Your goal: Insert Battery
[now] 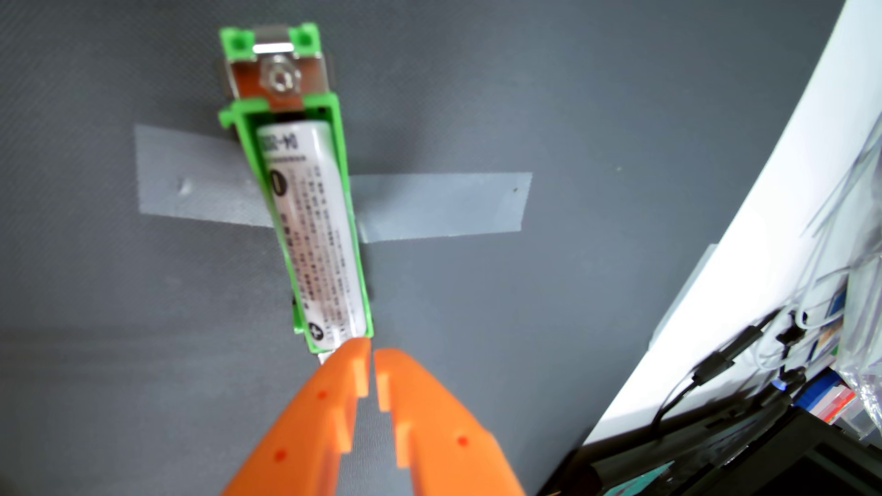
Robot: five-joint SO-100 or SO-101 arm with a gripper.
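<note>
Wrist view, orange gripper (372,352) nearly closed, empty, tips at battery (312,229) end in green holder (344,200)

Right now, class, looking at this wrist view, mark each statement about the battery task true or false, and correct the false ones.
1. The white battery lies inside the green holder. True.
2. The orange gripper clamps the battery between its jaws. False: the jaws are nearly shut with nothing between them, at the holder's near end.
3. Grey tape runs crosswise under the holder on the grey mat. True.
4. The battery's plus mark is at the end farthest from the gripper. False: it is at the end nearest the gripper.
5. A metal contact sits at the holder's far end. True.
</note>
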